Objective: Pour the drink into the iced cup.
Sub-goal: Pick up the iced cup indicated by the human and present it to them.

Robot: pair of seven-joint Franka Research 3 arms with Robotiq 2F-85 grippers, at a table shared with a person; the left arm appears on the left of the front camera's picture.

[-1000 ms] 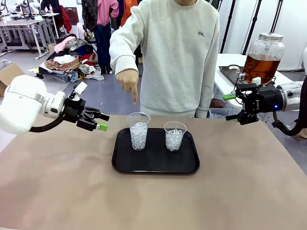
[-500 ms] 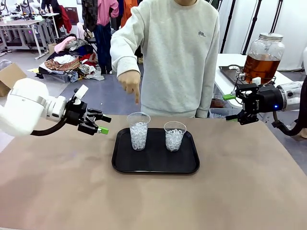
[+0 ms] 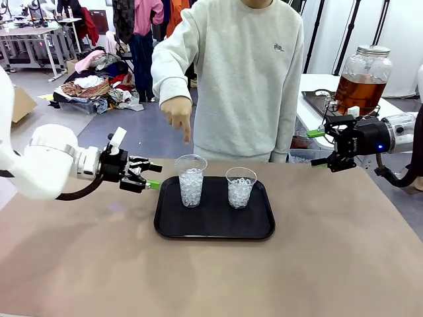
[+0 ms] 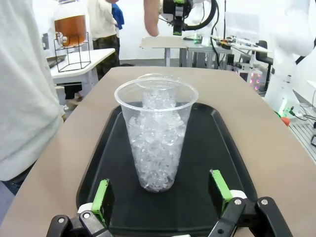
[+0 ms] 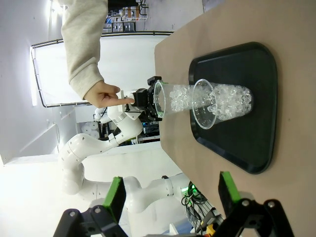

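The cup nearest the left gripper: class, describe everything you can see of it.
This clear plastic cup, tapered with a rolled rim, is packed with ice well past halfway; no drink in it. It stands upright on the black tray's left half, apart from the second iced cup. The open left gripper faces it, not touching.

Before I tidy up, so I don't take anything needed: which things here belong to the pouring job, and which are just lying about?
Belongs to the job: iced cup the person's hand points at; second iced cup; black tray; jar of amber drink; left fingers, open, near that cup; right fingers, open.
Just lying about: clothes heap on the floor; cardboard box.
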